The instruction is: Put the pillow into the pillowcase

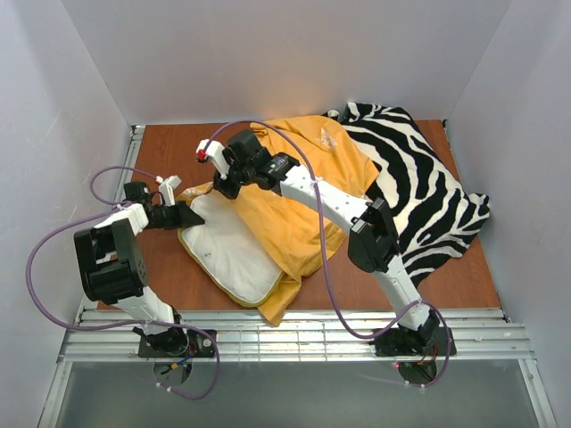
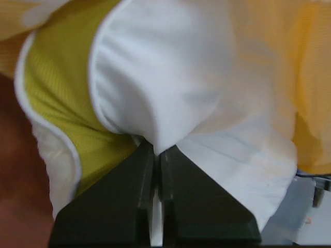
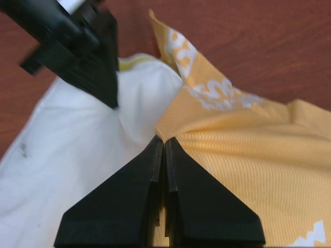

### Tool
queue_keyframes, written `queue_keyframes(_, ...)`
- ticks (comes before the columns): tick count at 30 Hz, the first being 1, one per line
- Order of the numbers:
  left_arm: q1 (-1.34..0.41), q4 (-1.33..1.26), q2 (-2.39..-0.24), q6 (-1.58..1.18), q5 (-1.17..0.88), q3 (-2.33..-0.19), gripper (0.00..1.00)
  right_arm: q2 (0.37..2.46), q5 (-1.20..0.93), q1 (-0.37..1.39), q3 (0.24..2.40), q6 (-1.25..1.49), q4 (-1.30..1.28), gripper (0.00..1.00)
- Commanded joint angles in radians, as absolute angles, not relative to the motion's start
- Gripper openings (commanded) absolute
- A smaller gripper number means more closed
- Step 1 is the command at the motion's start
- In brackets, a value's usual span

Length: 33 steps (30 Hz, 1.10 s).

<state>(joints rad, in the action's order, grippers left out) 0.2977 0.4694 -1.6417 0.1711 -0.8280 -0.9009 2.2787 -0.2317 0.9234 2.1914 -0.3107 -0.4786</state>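
Note:
The white pillow (image 1: 234, 251) lies at the left front of the table, its right side under the orange-yellow pillowcase (image 1: 299, 201). My left gripper (image 1: 198, 215) is shut on the pillow's far left corner; in the left wrist view the jaws (image 2: 156, 151) pinch white pillow fabric (image 2: 170, 77) beside the yellow-green band (image 2: 57, 103). My right gripper (image 1: 221, 188) is shut on the pillowcase edge just beyond that corner. In the right wrist view the jaws (image 3: 164, 139) pinch orange cloth (image 3: 258, 170) next to the pillow (image 3: 67, 165), with the left gripper (image 3: 110, 98) close by.
A black-and-white zebra-striped cloth (image 1: 419, 187) is heaped at the right and back of the brown table (image 1: 169, 156), partly under the pillowcase. White walls close in on three sides. A metal rail (image 1: 294, 334) runs along the near edge.

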Motion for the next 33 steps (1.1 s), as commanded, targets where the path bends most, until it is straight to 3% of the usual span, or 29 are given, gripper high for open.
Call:
queue_keyframes(1,0.236,0.329,-1.620,-0.027,-1.157,-0.861,0.00,2.267,-0.524,0.953,2.281,-0.187,-0.422,0.01)
queue_keyframes(6,0.233,-0.454,-1.402,-0.809,-1.183,-0.641,0.00,2.217,-0.776,1.037,2.363,-0.086,-0.413,0.01)
queue_keyframes(7,0.233,-0.468,-1.385,-0.862,-1.151,-0.631,0.00,2.173,-0.791,1.049,2.314,-0.107,-0.414,0.01)
queue_keyframes(9,0.241,-0.440,-1.348,-0.899,-1.137,-0.604,0.00,2.012,-0.732,1.048,2.012,-0.202,-0.361,0.01)
queue_keyframes(11,0.261,-0.335,-1.324,-0.865,-1.143,-0.589,0.01,1.947,-0.727,0.994,1.837,-0.248,-0.360,0.01)
queue_keyframes(12,0.285,-0.275,-1.315,-0.783,-1.167,-0.606,0.12,1.910,-0.732,0.980,1.713,-0.265,-0.395,0.01)
queue_keyframes(13,0.301,-0.180,-1.313,-0.706,-1.205,-0.636,0.36,1.892,-0.736,0.974,1.657,-0.341,-0.422,0.01)
queue_keyframes(15,0.362,0.325,-1.296,-0.271,-1.194,-0.781,0.42,1.838,-0.721,0.989,1.495,-0.421,-0.448,0.01)
queue_keyframes(18,0.463,0.670,-1.278,0.077,-1.073,-0.918,0.52,1.818,-0.730,1.025,1.398,-0.531,-0.508,0.01)
queue_keyframes(21,0.488,0.730,-1.301,0.185,-0.982,-1.000,0.60,1.848,-0.724,1.049,1.329,-0.609,-0.600,0.01)
queue_keyframes(22,0.480,0.727,-1.342,0.224,-0.970,-1.050,0.73,1.853,-0.704,1.051,1.300,-0.662,-0.639,0.01)
queue_keyframes(26,0.287,0.655,-1.498,0.241,-0.781,-1.167,0.77,1.795,-0.583,1.055,1.204,-0.751,-0.661,0.01)
queue_keyframes(31,0.148,0.559,-1.763,0.096,-0.762,-1.270,0.77,1.647,-0.431,1.055,1.154,-0.752,-0.673,0.34)
queue_keyframes(32,0.131,0.555,-1.793,0.066,-0.758,-1.288,0.77,1.622,-0.420,1.054,1.134,-0.730,-0.670,0.53)
queue_keyframes(33,0.118,0.545,-1.818,0.048,-0.764,-1.299,0.75,1.603,-0.404,1.054,1.129,-0.710,-0.672,0.57)
